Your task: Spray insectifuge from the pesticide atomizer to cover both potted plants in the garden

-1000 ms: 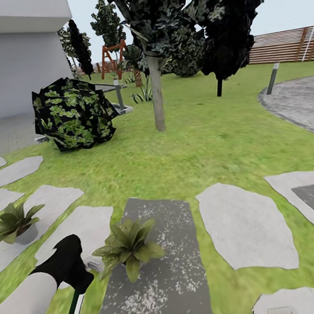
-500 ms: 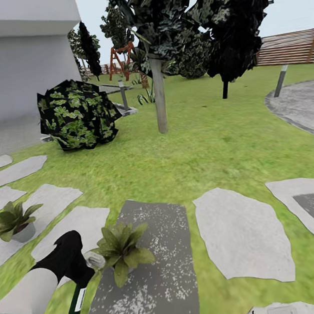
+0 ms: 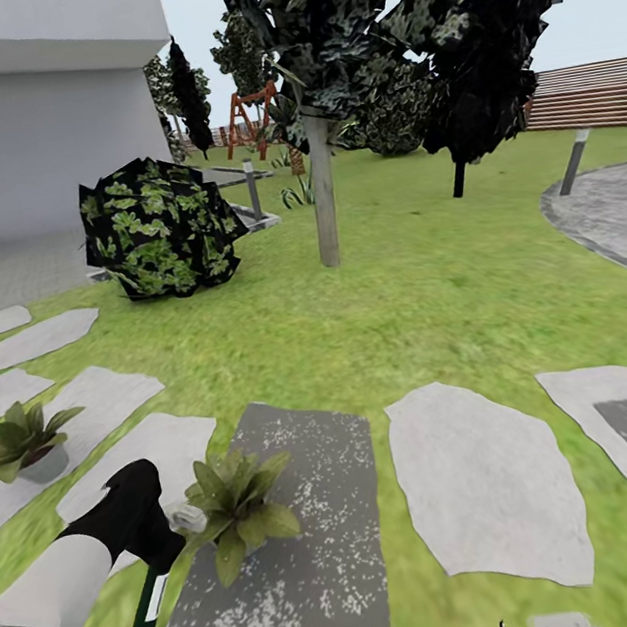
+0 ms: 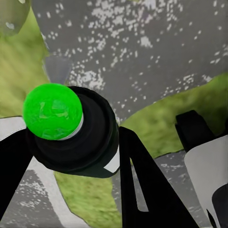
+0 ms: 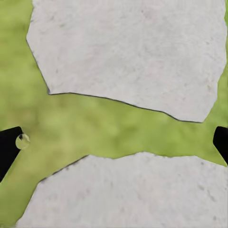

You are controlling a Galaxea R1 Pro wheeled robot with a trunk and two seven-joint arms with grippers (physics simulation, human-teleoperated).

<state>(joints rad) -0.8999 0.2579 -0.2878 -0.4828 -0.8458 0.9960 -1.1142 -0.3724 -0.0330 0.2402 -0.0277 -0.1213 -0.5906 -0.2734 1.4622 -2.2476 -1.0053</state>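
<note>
My left gripper (image 3: pixel 161 552) is shut on the pesticide atomizer (image 3: pixel 148 608), a slim dark-green bottle that hangs downward, its whitish trigger head (image 3: pixel 187 518) right beside the nearer potted plant (image 3: pixel 234 513). That plant sits on a dark speckled stepping stone (image 3: pixel 295 580). The second potted plant (image 3: pixel 20 441) stands in its grey pot on a pale stone at the far left. In the left wrist view the atomizer (image 4: pixel 71 133) shows end-on, held between black fingers (image 4: pixel 142 185). My right gripper (image 5: pixel 114 142) is open over grass and pale stones.
Green lawn with flat stepping stones (image 3: pixel 491 478) spreads ahead. A dark leafy bush (image 3: pixel 158 227) and a tree trunk (image 3: pixel 322 191) stand farther back, with a grey building wall (image 3: pixel 21 127) at the left, a brown slatted fence (image 3: pixel 583 94) and a paved circle (image 3: pixel 610 206) at the right.
The whole picture has shifted, so the camera has moved. The left gripper still holds the atomizer, and the nearer plant now sits slightly closer to the trigger head in the picture.
</note>
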